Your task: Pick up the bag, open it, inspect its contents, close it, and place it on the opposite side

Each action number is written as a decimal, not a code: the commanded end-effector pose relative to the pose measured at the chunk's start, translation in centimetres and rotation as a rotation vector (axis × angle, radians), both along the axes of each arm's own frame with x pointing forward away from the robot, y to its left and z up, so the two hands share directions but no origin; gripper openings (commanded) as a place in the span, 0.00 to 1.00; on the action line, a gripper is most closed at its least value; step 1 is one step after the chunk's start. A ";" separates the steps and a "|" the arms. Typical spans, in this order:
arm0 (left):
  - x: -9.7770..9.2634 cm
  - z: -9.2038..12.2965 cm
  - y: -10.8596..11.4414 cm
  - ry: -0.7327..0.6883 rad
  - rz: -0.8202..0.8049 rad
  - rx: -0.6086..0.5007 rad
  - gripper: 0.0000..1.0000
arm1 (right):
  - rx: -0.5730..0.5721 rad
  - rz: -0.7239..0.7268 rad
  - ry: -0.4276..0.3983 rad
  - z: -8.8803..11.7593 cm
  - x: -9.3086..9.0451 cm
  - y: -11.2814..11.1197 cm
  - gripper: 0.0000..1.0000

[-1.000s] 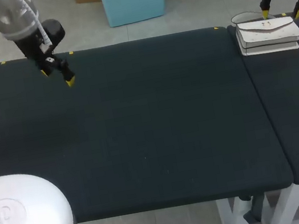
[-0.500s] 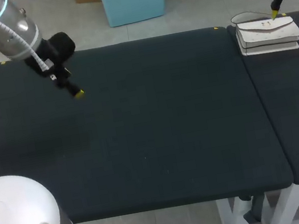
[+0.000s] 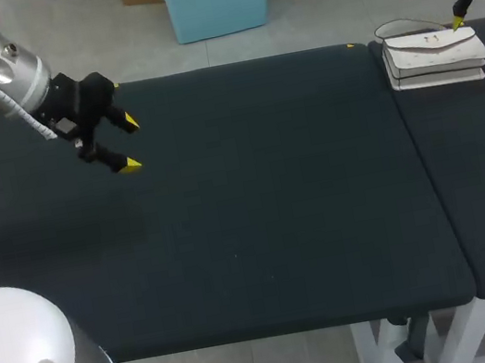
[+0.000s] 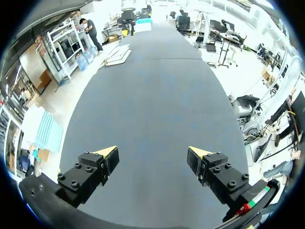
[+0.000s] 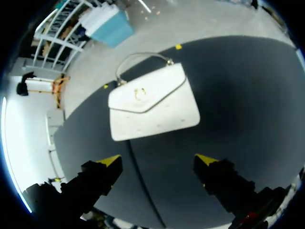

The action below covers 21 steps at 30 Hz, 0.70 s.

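Note:
A white flap bag with a thin looped handle lies flat at the far left corner of the right-hand table. My right gripper hangs open just above and to the right of it. In the right wrist view the bag lies ahead of the open gripper, flap shut, handle on its far side, nothing between the fingers. My left gripper hovers open and empty over the far left of the big table. In the left wrist view the gripper faces along the table, with the bag small and far off.
Two tables covered in dark cloth stand side by side, with a narrow seam between them just left of the bag. The seam also shows between the right gripper's fingers. The big table's cloth is bare.
My left gripper swung toward the front and turned to face along the table. My right gripper drew off to the right, from over the bag toward the table's right side. The bag stayed put.

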<state>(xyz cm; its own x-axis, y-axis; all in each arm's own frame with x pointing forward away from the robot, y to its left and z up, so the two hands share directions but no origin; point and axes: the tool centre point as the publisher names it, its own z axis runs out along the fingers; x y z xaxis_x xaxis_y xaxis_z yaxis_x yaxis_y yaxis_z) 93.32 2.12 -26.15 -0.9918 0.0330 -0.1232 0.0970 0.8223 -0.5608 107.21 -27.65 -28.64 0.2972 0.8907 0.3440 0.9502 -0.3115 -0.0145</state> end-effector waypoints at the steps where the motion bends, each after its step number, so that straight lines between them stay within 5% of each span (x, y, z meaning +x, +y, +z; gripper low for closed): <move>1: 0.9 -0.6 0.0 0.028 -0.123 -0.178 1.00 | 0.012 0.004 0.014 -0.8 1.2 -0.5 1.00; 21: 1.2 -1.8 -1.0 0.065 -0.132 -0.138 1.00 | 0.072 -0.030 0.030 -4.8 4.5 -4.1 1.00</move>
<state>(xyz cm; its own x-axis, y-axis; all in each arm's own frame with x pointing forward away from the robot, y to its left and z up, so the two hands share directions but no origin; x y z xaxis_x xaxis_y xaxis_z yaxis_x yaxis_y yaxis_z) 94.37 1.09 -27.90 -0.9862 0.1486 -0.0724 0.1582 0.7213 -0.6743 110.74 -31.02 -32.72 0.3348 0.8593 0.3867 0.9344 -0.3558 -0.0184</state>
